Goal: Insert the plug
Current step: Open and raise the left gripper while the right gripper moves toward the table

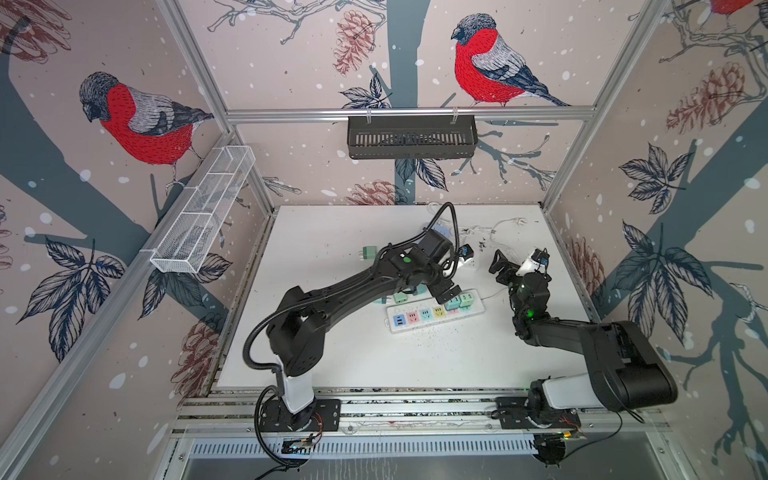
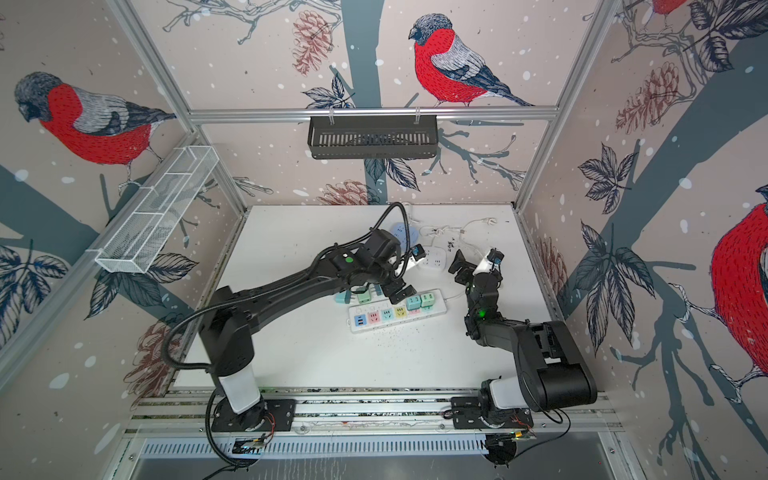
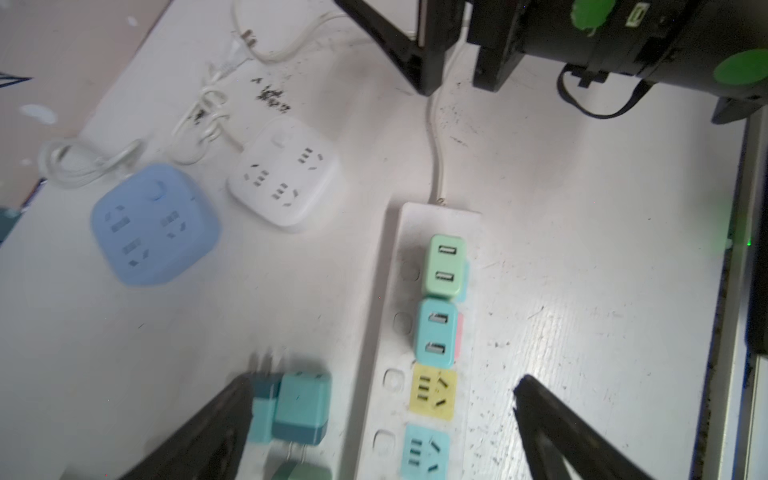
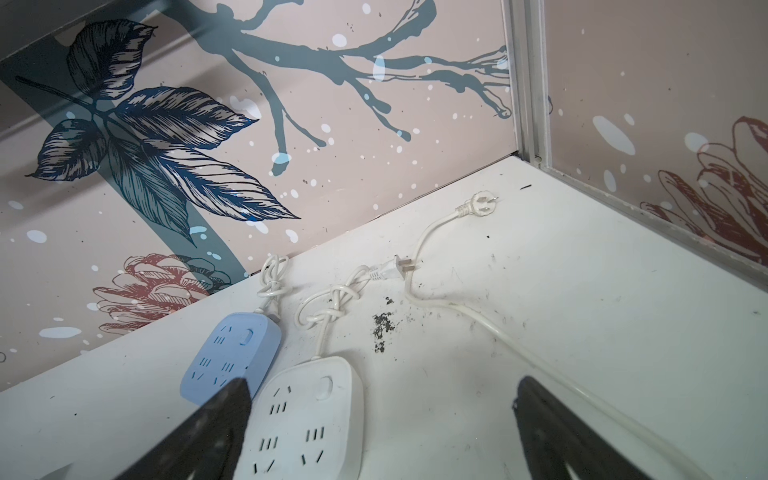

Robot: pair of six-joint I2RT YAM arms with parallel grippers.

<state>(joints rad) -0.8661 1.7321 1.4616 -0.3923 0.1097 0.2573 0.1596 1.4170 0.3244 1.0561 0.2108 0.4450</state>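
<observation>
A white power strip (image 1: 436,312) (image 3: 390,291) lies mid-table with coloured sockets. A green plug (image 3: 445,266) and a teal plug (image 3: 435,332) sit in two neighbouring sockets near its cord end, also seen in both top views (image 1: 466,300) (image 2: 414,302). My left gripper (image 3: 382,399) (image 1: 445,294) hovers open over the strip. Its fingers stand either side of the bare yellow socket (image 3: 432,390), with nothing held. Loose teal plugs (image 3: 299,407) lie on the table beside one finger. My right gripper (image 4: 382,399) (image 1: 503,266) is open and empty, to the right of the strip.
A blue cube socket (image 3: 156,224) (image 4: 232,357) and a white cube socket (image 4: 307,419) sit behind the strip with knotted white cords (image 4: 328,307). A green plug (image 1: 368,252) lies alone at the left. More loose plugs (image 2: 353,297) lie under my left arm.
</observation>
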